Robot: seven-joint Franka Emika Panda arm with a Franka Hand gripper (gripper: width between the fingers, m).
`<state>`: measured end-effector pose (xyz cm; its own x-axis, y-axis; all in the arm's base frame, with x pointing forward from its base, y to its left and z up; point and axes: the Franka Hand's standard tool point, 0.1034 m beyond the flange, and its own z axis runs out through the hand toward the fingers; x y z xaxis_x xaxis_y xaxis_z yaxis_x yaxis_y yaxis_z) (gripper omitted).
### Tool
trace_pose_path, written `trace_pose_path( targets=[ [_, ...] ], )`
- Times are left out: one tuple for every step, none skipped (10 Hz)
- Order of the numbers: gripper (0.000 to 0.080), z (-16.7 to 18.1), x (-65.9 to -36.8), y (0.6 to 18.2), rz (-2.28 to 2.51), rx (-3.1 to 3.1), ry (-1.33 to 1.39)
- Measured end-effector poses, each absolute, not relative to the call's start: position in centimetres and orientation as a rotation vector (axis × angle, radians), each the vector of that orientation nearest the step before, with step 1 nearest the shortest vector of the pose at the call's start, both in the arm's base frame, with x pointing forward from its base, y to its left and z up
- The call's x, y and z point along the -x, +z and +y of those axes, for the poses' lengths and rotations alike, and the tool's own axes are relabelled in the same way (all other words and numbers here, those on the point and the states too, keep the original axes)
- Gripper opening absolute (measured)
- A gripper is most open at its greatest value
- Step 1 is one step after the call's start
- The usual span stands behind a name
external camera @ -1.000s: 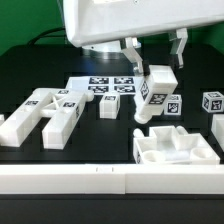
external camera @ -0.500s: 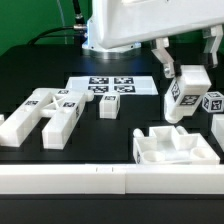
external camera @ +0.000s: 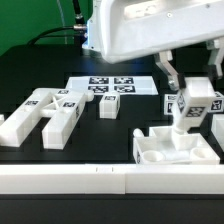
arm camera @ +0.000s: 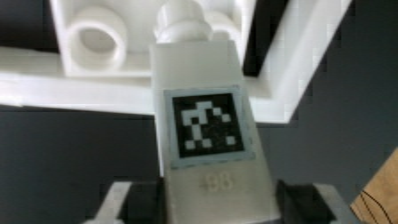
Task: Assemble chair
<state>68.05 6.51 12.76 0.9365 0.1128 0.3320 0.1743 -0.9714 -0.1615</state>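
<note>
The gripper (external camera: 196, 88) is clamped on a tagged white bar (external camera: 189, 117), held upright. Its lower end reaches the seat block (external camera: 160, 152) just beneath the gripper; contact is unclear. Other pieces (external camera: 45, 112) lie well apart on the table (external camera: 120, 135).

Exterior light: bright and even, seemingly from above; the black table (external camera: 110, 140) stays dark without reflections
Glare: the glossy white casing above the gripper (external camera: 197, 93) is bright, but its surface detail still shows
Shadows: short and soft beneath the white parts
Exterior sharpness: low and grainy, small tags smeared
Wrist light: dimmer and greyer, dark toward the corners
Wrist focus: soft all over; the tag on the held bar (arm camera: 210, 125) has fuzzy edges, the seat block (arm camera: 107, 50) behind is blurrier still
</note>
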Motion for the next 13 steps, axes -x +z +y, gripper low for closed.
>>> trace_pose_path(
  targets=[
    [0.0300, 6.8, -68.9, 13.2, -0.208, 2.896, -0.497],
    [0.0300, 6.7, -68.9, 13.2, -0.212, 2.898, -0.499],
    [0.0300, 6.7, -68.9, 13.1, -0.213, 2.900, -0.507],
    [0.0300, 6.3, -69.1, 13.2, -0.208, 2.906, -0.549],
    [0.0300, 6.2, -69.0, 13.1, -0.196, 2.904, -0.546],
    [0.0300, 5.4, -69.0, 13.2, -0.136, 2.886, -0.572],
    [0.0300, 5.0, -69.5, 13.7, -0.129, 2.883, -0.677],
    [0.0300, 4.8, -69.7, 14.1, -0.163, 2.884, -0.834],
    [0.0300, 4.5, -69.8, 14.5, -0.154, 2.875, -0.922],
    [0.0300, 4.4, -69.7, 14.2, -0.141, 2.867, -0.933],
    [0.0300, 4.5, -69.6, 14.0, -0.134, 2.866, -0.920],
    [0.0300, 4.5, -69.6, 14.0, -0.134, 2.866, -0.920],
    [0.0300, 4.5, -69.6, 14.0, -0.133, 2.865, -0.922]
  ],
)
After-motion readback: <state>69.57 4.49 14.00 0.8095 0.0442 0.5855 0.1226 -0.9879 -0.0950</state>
